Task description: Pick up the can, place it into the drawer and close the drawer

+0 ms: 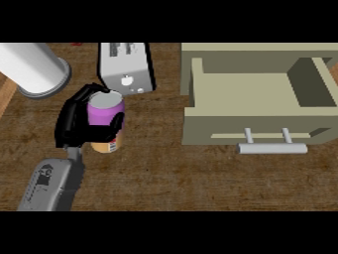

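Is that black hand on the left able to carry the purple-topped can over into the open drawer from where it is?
Probably yes. The left hand has its fingers curled round the can, the drawer stands open to its right, and bare counter lies between. The toaster sits behind, off that path.

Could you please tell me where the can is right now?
In the head view, the can is left of centre, held in the left hand, just below the toaster and well left of the open drawer.
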Controlling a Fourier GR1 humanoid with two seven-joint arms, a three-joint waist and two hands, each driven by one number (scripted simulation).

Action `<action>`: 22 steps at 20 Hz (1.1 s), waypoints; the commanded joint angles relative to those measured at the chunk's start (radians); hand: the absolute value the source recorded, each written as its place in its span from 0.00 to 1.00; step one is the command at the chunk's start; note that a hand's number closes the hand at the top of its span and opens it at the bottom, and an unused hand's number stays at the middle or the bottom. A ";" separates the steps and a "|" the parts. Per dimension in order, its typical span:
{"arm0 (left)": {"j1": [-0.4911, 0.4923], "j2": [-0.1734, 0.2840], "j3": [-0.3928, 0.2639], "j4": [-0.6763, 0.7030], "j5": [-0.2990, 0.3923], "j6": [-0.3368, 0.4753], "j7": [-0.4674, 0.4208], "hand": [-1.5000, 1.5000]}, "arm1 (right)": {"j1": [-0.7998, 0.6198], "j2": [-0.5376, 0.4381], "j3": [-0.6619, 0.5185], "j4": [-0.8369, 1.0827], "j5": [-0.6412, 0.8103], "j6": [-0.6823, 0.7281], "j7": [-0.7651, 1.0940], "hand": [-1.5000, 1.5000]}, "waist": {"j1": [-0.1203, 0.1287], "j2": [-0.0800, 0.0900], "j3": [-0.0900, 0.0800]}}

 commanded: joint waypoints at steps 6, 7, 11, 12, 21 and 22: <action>-0.221 -0.071 -0.084 -0.044 -0.077 0.103 0.225 1.00 | -0.021 0.003 -0.015 0.016 0.007 -0.009 -0.006 0.00 | -0.002 0.001 0.000; -0.184 -0.067 -0.086 -0.079 -0.076 0.085 0.223 1.00 | 0.042 -0.007 -0.036 -0.054 -0.053 0.035 0.014 0.00 | -0.003 0.000 0.000; -0.338 -0.072 -0.154 -0.066 -0.101 0.191 0.342 1.00 | -0.005 -0.012 -0.025 0.011 -0.029 0.007 0.007 0.00 | -0.005 0.000 0.000; -0.463 -0.072 -0.124 0.006 -0.096 0.205 0.351 1.00 | 0.008 0.001 -0.010 -0.015 0.002 -0.007 -0.001 0.00 | -0.016 0.002 0.001; -0.732 -0.073 -0.185 0.199 -0.045 0.344 0.387 1.00 | -0.076 -0.036 -0.042 0.026 -0.030 -0.008 0.042 0.00 | -0.016 0.004 0.000; -0.669 -0.073 -0.217 0.105 -0.069 0.323 0.438 1.00 | -0.021 -0.007 -0.039 0.017 -0.020 0.003 0.005 0.00 | -0.007 0.001 0.000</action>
